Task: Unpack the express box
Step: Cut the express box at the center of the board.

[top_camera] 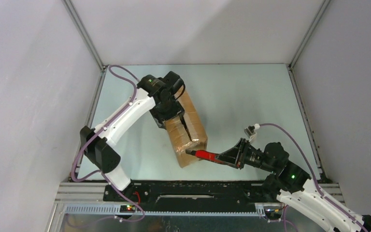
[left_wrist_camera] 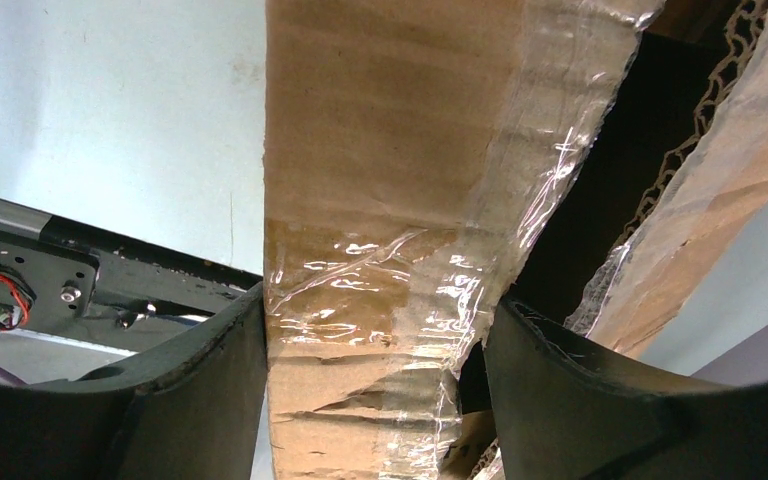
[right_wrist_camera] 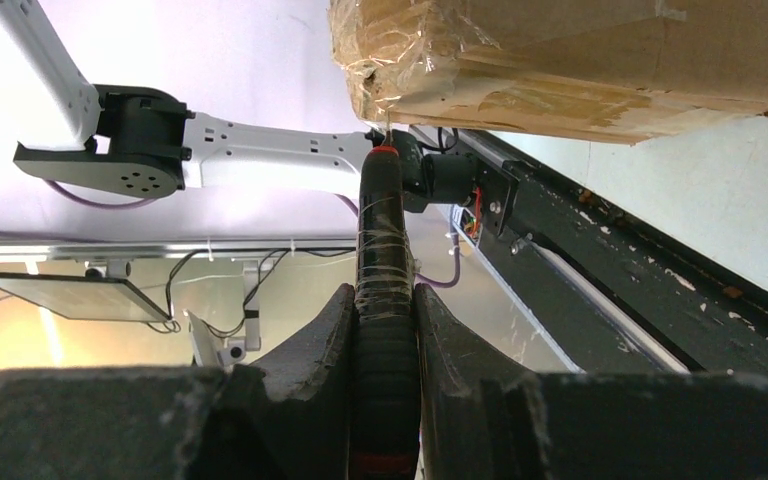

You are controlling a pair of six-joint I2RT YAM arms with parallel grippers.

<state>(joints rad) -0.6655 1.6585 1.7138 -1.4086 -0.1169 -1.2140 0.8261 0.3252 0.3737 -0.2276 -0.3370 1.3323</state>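
Seam (left_wrist_camera: 600,230) of the brown corrugated cardboard express box (top_camera: 198,128) gapes; nothing looks unpacked yet. The left pincer (left_wrist_camera: 375,310) straddles a flap (left_wrist_camera: 380,150), grip unclear. The right pincer (right_wrist_camera: 385,300) clenches a red-handled cutter (top_camera: 205,155).

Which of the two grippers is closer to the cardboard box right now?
Left. The left gripper is about midway along the express box, fingers straddling a taped flap. The right gripper stands off the near end; only the red tool it holds reaches the box.
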